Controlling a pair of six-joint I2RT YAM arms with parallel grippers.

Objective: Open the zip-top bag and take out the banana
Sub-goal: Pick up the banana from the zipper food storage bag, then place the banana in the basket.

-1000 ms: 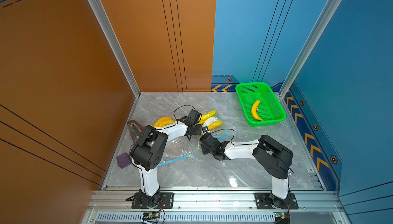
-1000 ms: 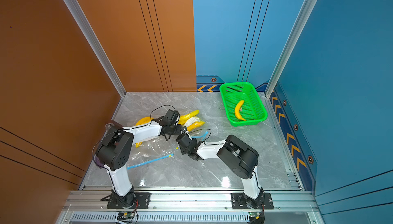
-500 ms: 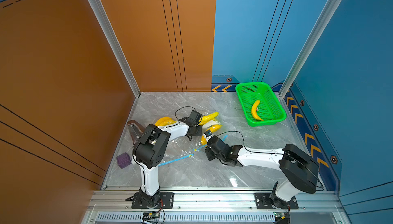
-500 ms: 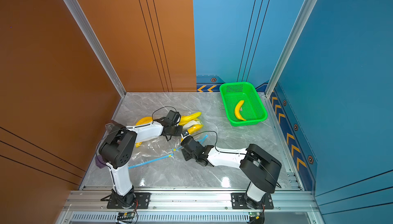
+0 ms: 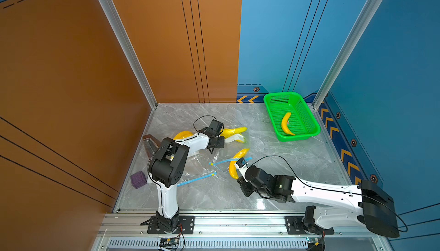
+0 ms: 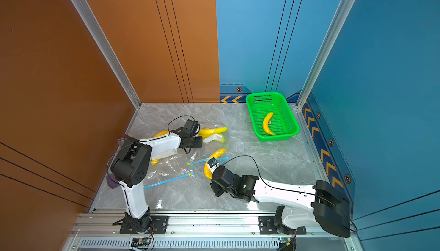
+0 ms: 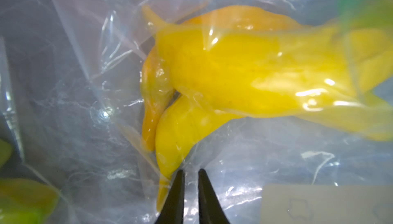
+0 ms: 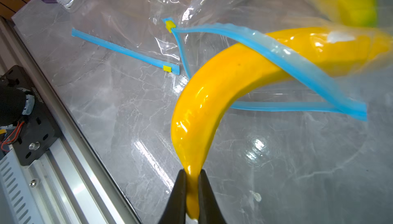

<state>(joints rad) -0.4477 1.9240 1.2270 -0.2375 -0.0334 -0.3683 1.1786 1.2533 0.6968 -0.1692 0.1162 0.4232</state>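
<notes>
Half the banana is already out of the zip-top bag, the other half is under the film, and it's held up over the marble near the front middle of the cell. The right gripper is clamped on just the skinny tip, so that's a pretty small bite on a glossy, curved thing. What bugs me is the blue zip strip draped right across the banana's back: if it catches on the curve during a pull, I'd guess the bag just rides along instead of letting go. Nothing seems to be pinning that bag down either. The left gripper is off by the bunch of bananas in a clear bag, jaws only a narrow slit apart, and I can't tell whether any plastic is caught between them. If it is, any move on that side could tug the loose film around. Other worry: with a tip-only hold, the banana could swivel or squirt out of the pinch partway. The green basket at the back right already has one banana in it, well apart from all this.
</notes>
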